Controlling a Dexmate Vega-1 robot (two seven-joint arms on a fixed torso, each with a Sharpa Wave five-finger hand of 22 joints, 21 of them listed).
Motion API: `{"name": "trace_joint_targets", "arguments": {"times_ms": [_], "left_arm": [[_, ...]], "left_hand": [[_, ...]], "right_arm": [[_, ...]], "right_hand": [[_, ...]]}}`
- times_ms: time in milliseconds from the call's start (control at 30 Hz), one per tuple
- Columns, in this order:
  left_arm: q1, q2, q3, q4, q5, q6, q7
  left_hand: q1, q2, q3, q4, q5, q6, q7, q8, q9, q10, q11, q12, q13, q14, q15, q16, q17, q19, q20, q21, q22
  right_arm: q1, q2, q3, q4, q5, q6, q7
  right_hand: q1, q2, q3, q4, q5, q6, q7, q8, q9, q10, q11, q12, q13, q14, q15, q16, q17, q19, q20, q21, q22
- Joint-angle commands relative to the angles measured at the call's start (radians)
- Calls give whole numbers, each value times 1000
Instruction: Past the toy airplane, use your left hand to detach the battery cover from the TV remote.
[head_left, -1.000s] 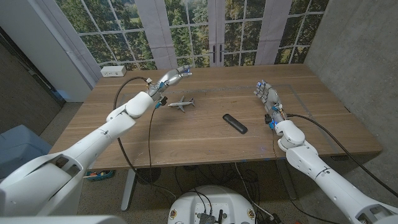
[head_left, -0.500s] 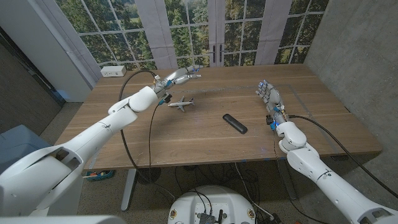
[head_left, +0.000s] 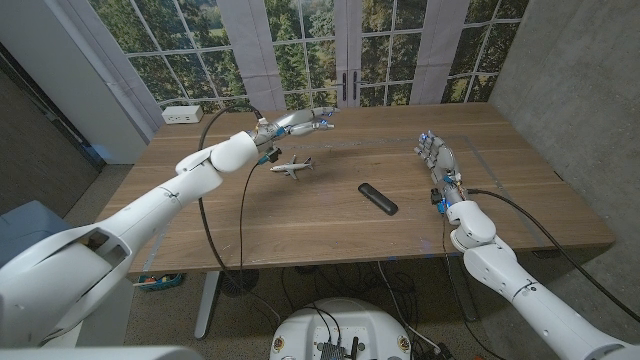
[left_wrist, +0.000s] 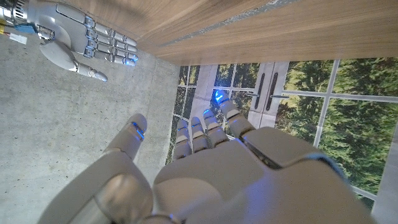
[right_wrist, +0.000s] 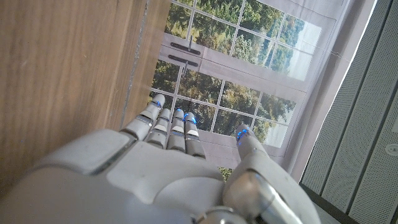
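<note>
A black TV remote (head_left: 378, 199) lies flat near the middle of the wooden table (head_left: 300, 225), slanted. A small white toy airplane (head_left: 289, 167) sits to its left and farther back. My left hand (head_left: 303, 121) hovers beyond the airplane, above the table's far part, fingers stretched out and apart, holding nothing. In the left wrist view my left hand (left_wrist: 205, 168) has its fingers straight and the right hand (left_wrist: 81, 40) shows across the table. My right hand (head_left: 436, 156) stands at the table's right, to the right of the remote, fingers straight and empty.
A white box (head_left: 181, 114) sits at the table's far left corner. Windows and a glass door (head_left: 345, 50) stand behind the table. A concrete wall (head_left: 570, 80) runs along the right. Cables hang from both forearms.
My left arm has swung to the right above the far side of the table, passing behind the airplane. The right hand has hardly moved.
</note>
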Motion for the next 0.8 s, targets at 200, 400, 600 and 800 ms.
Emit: {"name": "trace_joint_targets", "arguments": {"times_ms": [200, 400, 600, 800], "left_arm": [[-41, 9, 30, -33, 86, -29, -58], [-54, 8, 39, -36, 112, -40, -73], [-70, 3, 49, -37, 127, -42, -96], [-84, 5, 58, -52, 154, -30, -119]], "left_hand": [[-13, 5, 0, -3, -2, -7, -1, -3, 3, -3, -5, -3, 3, -8, -14, -2, 6, -1, -6, -6, 6], [-16, 3, -1, -3, -3, -10, -1, -4, 3, -3, -7, -4, 3, -10, -15, -3, 6, -2, -8, -8, 6], [-21, 10, -1, 2, -2, -14, -5, -4, 3, -5, -8, -5, 3, -11, -17, -2, 8, -2, -8, -10, 6], [-25, 9, -2, 2, -3, -21, -5, -6, 3, -13, -9, -8, 3, -15, -17, -3, 7, -5, -9, -13, 7]], "right_arm": [[-57, -1, 17, -42, -21, 32, -35], [-73, 2, 24, -49, -29, 47, -44], [-79, 5, 29, -49, -27, 55, -45], [-81, 10, 31, -42, -24, 64, -40]], "right_hand": [[0, -2, 1, -8, 0, 4, 1, 6, 3, 6, 1, 4, 2, 7, 0, -3, 2, 9, 0, -3, 6], [0, -1, 0, -9, 0, 4, 2, 5, 3, 7, -2, 4, 2, 7, -2, -4, 1, 10, 0, -5, 6], [-1, 0, -1, -11, 0, 4, 1, 5, 3, 8, -1, 4, 2, 7, -2, -4, 1, 12, -1, -7, 6], [-1, 0, -1, -12, 0, 5, 1, 5, 3, 9, 1, 4, 2, 8, -1, -4, 0, 13, -1, -9, 6]]}}
